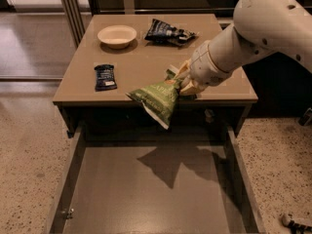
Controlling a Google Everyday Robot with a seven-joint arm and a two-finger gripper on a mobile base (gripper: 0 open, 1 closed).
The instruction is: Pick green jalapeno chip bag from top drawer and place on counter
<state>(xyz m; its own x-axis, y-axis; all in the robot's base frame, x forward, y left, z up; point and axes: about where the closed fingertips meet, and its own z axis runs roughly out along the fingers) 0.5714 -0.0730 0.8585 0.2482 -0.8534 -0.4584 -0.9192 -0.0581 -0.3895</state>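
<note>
My gripper is shut on one end of the green jalapeno chip bag. The bag hangs down and to the left from the fingers, in the air at the counter's front edge. Its lower tip dangles over the back of the open top drawer, which is pulled fully out and shows only the bag's shadow on its flat bottom. The tan counter lies just behind the bag. My white arm comes in from the upper right.
On the counter stand a cream bowl at the back left, a dark navy chip bag at the back middle and a small dark blue snack packet near the left front. Speckled floor lies on both sides of the drawer.
</note>
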